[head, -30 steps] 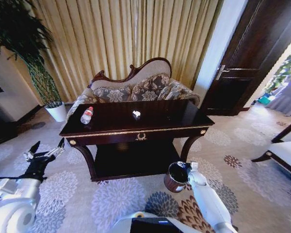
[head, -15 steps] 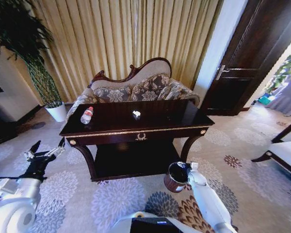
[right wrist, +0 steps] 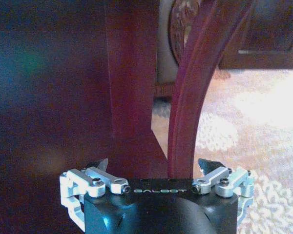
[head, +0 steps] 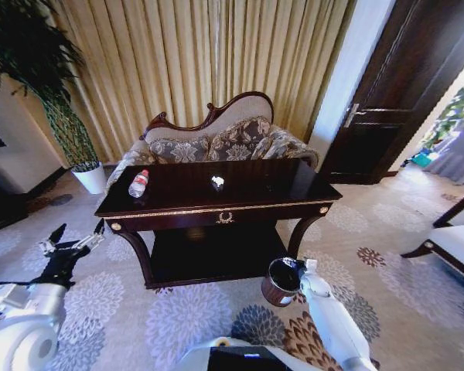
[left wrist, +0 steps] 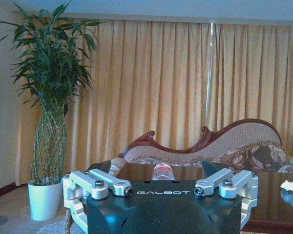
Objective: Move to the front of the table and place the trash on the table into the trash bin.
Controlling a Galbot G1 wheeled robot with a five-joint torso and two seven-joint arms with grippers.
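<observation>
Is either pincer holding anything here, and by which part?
Nothing is held. Left pincer and right pincer are both open and empty.

White rounded arms end in black GALBOT-marked grippers with silver screwed linkages and dark fingers point(left wrist: 101, 166).

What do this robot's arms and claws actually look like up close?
Both arms are smooth, rounded white shells. The left gripper has slim dark fingers. Each wrist camera shows its own gripper, the left gripper and the right gripper: a glossy black body lettered GALBOT, silver metal linkages with bolts, and dark pointed fingertips.
</observation>
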